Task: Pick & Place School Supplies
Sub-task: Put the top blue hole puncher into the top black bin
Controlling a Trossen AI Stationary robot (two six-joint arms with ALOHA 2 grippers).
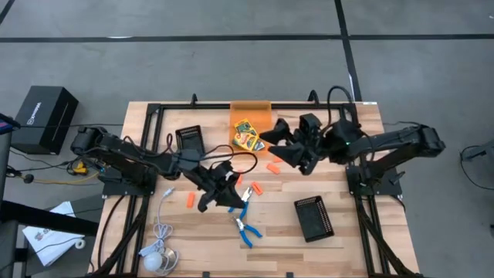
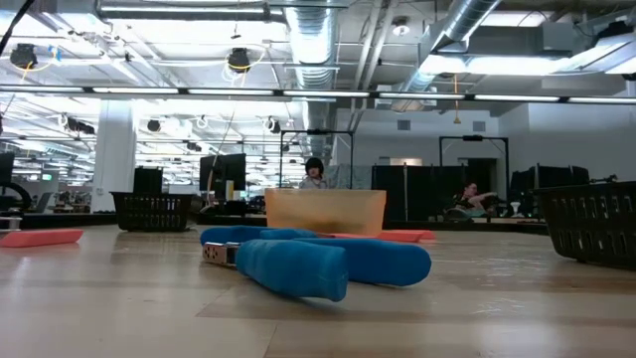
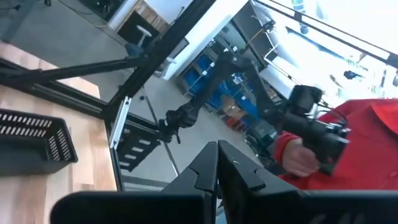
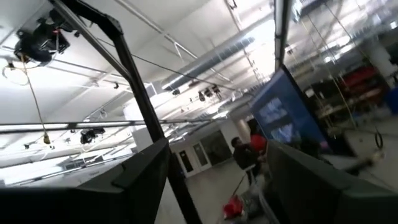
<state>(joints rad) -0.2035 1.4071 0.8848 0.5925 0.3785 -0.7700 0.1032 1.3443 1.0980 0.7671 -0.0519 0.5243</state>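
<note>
Pale wooden surface on a grey concrete floor, with a bright open workshop behind it and a person in a red sleeve holding the end of a black robot arm. Orange bin at the far edge holding crayon boxes; black trays near the right and left edges look empty. Orange pieces and blue pliers scattered mid-surface; left gripper shut and empty beside them, right gripper wide open, empty, by the bin.

Grey floor; ceiling ducts, possibly offices.
</note>
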